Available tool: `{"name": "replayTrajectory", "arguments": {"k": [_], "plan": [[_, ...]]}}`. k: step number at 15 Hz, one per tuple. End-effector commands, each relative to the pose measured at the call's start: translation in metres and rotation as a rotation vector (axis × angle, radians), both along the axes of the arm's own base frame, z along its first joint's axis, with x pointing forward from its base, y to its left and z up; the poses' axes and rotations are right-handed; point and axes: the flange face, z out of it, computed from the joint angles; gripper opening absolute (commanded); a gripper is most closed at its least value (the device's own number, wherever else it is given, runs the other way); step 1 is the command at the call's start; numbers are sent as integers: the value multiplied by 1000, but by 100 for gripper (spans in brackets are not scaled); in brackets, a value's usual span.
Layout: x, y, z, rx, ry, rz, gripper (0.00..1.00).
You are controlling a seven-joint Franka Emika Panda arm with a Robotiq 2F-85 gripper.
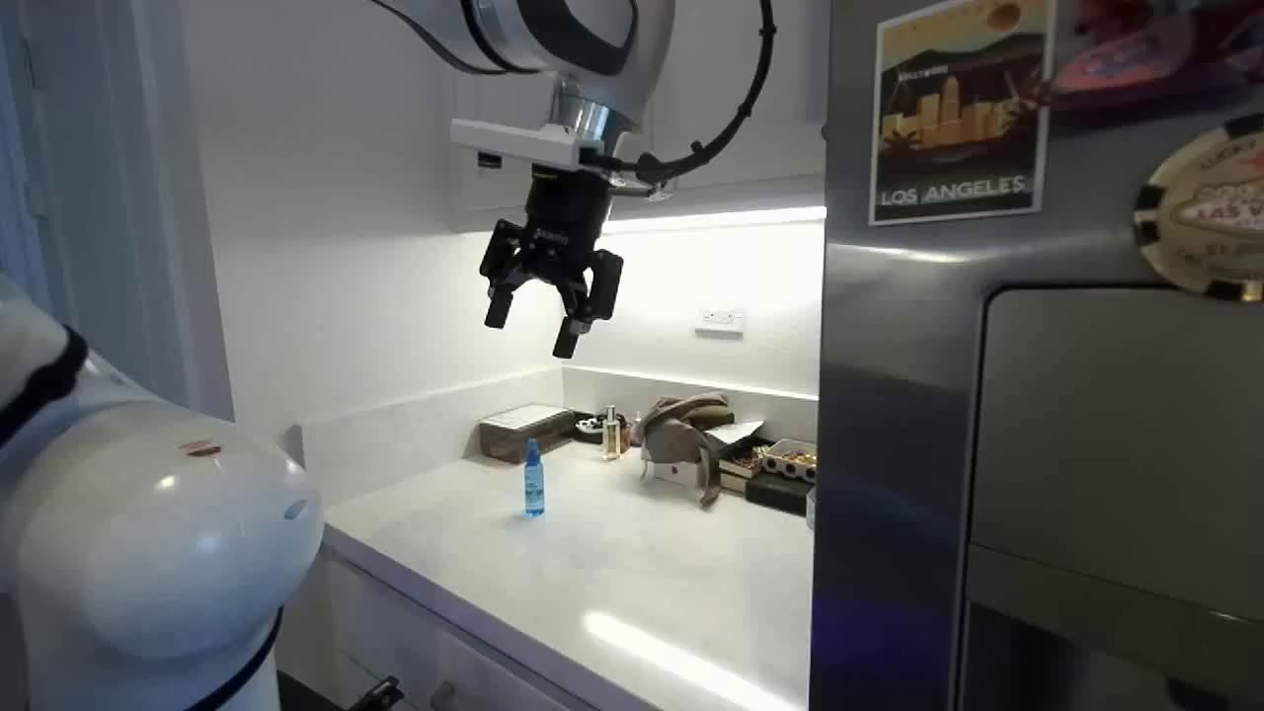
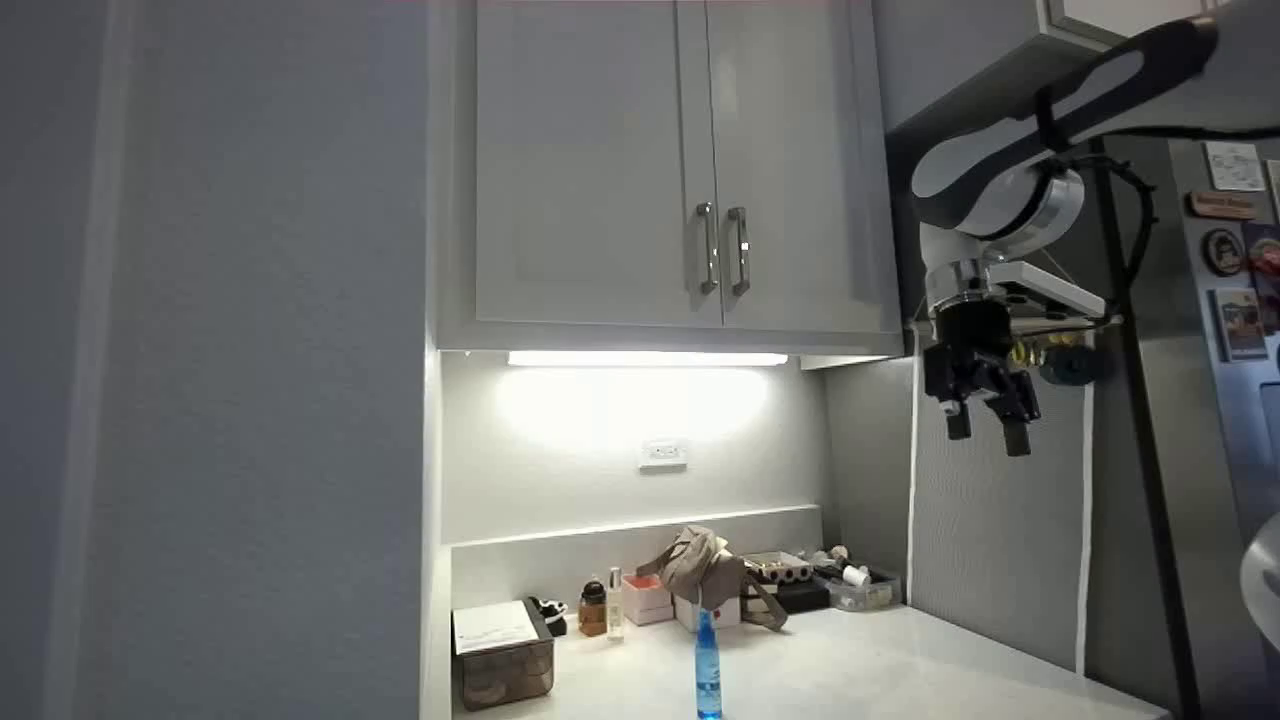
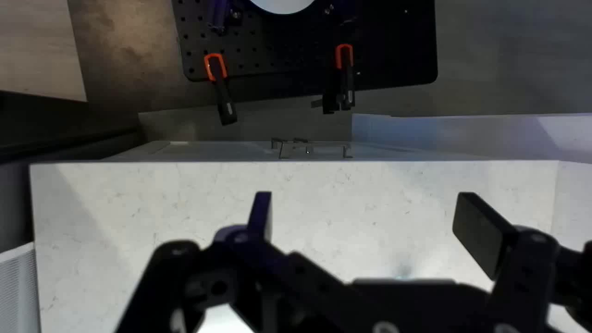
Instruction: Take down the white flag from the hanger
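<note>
The jaws stand wide apart on nothing, and the white flag, unclear here, perhaps the white-edged panel (image 2: 1000, 530) behind them, should be light, limp cloth to pinch at its top edge; lower than them sit a dotted tray (image 1: 790, 471) of gold-coloured trinkets (image 1: 805, 458) and a smoke-tinted box (image 2: 515, 674).

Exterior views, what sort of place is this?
Probably a home kitchen: there's a countertop, a wall cabinet above it, and what looks like a fridge with a Los Angeles picture on it.
</note>
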Motion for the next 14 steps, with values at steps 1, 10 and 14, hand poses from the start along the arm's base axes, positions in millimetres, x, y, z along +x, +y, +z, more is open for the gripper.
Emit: {"name": "replayTrajectory", "arguments": {"k": [1,10,14], "plan": [[0,0,0,0,1,0,100],[6,48,15,-63,-35,-41,100],[-1,122,37,-236,-157,-70,100]]}}
